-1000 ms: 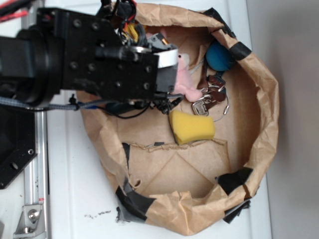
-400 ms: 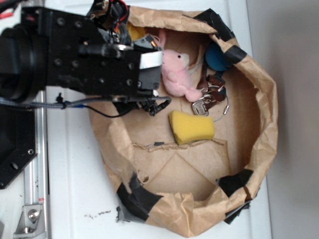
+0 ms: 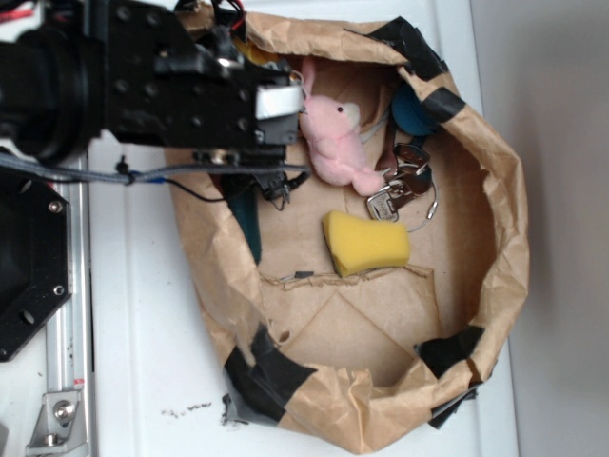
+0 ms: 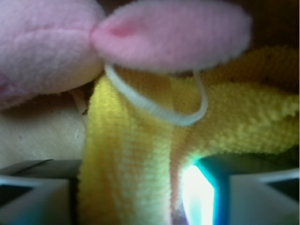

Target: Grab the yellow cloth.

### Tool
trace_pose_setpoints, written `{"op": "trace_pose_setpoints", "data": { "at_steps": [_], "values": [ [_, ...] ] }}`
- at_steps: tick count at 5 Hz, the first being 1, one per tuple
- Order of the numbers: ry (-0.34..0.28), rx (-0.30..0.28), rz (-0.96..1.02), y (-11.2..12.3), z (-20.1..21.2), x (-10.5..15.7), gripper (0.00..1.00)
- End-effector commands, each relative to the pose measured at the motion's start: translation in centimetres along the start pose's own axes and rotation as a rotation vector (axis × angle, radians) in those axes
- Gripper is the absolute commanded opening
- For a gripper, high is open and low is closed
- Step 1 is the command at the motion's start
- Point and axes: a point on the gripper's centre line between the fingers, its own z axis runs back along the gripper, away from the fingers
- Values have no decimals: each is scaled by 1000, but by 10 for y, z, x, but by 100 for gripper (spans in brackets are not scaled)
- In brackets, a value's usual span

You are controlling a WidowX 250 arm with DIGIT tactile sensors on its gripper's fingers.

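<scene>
Exterior view: your arm (image 3: 143, 81) hung over the top-left rim of the paper bag (image 3: 495, 286). Only a sliver of the yellow cloth (image 3: 255, 52) showed past it, beside the pink bunny (image 3: 333, 143). The yellow sponge (image 3: 364, 243) lay just below the bunny, mid-bag, with the keys (image 3: 400, 190) to the right of the bunny.

Wrist view: the yellow cloth (image 4: 140, 164) filled the frame between the two fingers (image 4: 33, 197) of the gripper (image 4: 150, 201), which stood apart, not yet clamped. The bunny's ear (image 4: 173, 35) and a white loop (image 4: 154, 110) lay over the fold. You would do well to close low on the fold, clear of ear and loop.
</scene>
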Motion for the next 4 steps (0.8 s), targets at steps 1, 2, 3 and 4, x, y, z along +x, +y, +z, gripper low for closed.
{"op": "trace_pose_setpoints", "data": {
  "at_steps": [1, 2, 3, 4],
  "values": [
    [-68, -93, -99, 27, 23, 14, 0],
    [-99, -118, -180, 28, 40, 21, 0],
    [-119, -143, -264, 29, 53, 26, 0],
    [-212, -270, -445, 13, 82, 29, 0]
  ]
}}
